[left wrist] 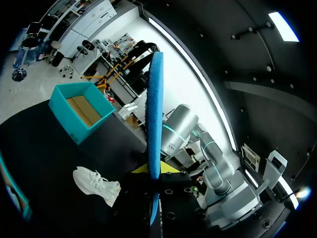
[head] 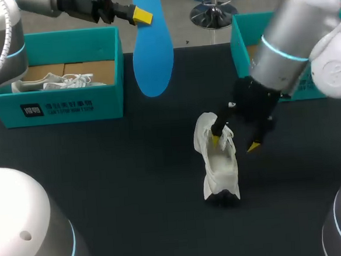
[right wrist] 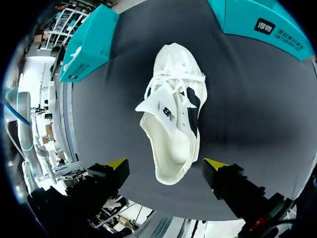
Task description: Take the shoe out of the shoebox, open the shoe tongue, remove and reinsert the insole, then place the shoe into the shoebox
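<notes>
My left gripper (head: pixel 136 14) hangs high over the table's back edge, shut on the middle part of a long blue insole (head: pixel 152 47) that reaches both above and below it. The left wrist view has the same insole (left wrist: pixel 155 114) rising from between the yellow tips of the left gripper (left wrist: pixel 153 169). A white shoe (head: pixel 218 160) lies mid-table, opening up, tongue pulled back. Above its heel end, my right gripper (head: pixel 235 143) is open. In the right wrist view the shoe (right wrist: pixel 173 124) lies ahead of the right gripper (right wrist: pixel 166 163), both fingers clear of its heel.
A teal shoebox (head: pixel 57 103) at the back left holds a second white shoe (head: pixel 56 83). Another teal shoebox (head: pixel 243 35) stands at the back right, partly behind my right arm; the left wrist view shows its brown inside (left wrist: pixel 81 116) with nothing in it.
</notes>
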You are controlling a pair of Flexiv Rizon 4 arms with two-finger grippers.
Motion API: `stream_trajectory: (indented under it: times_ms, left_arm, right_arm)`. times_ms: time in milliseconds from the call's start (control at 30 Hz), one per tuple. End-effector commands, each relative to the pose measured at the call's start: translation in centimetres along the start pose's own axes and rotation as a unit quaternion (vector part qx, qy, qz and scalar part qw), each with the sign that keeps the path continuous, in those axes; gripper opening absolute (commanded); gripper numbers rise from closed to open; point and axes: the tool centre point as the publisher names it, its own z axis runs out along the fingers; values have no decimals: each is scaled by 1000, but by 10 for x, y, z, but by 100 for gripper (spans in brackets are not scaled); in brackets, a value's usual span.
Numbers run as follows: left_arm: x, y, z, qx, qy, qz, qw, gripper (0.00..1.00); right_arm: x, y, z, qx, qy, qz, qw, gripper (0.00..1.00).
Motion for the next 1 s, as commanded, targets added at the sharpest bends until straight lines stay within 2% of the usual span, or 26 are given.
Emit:
stream_trajectory:
  times_ms: [33,233,267,367,433,567,800,900,1000]
  left_arm:
    - [0,1,0,1,0,1,1000,0]
    - [0,1,0,1,0,1,1000,0]
    - [0,1,0,1,0,1,1000,0]
    - [0,1,0,1,0,1,1000,0]
    - [0,1,0,1,0,1,1000,0]
    - [0,1,0,1,0,1,1000,0]
    - [0,1,0,1,0,1,1000,0]
    - [0,1,0,1,0,1,1000,0]
    - [0,1,0,1,0,1,1000,0]
  right_arm:
    - [-2,3,-28,10,142,-74,987,100]
    - [27,10,-66,-75,251,-101,960,100]
    - [31,12,-75,-107,282,-99,948,100]
    - [41,15,-90,-160,331,-89,926,100]
    - [47,16,-95,-191,340,-78,917,100]
    - [59,19,-106,-232,398,-57,886,100]
    - [79,31,-114,-245,458,-35,854,100]
    - [94,35,-117,-239,468,-42,850,100]
    - [107,39,-117,-225,457,-57,859,100]
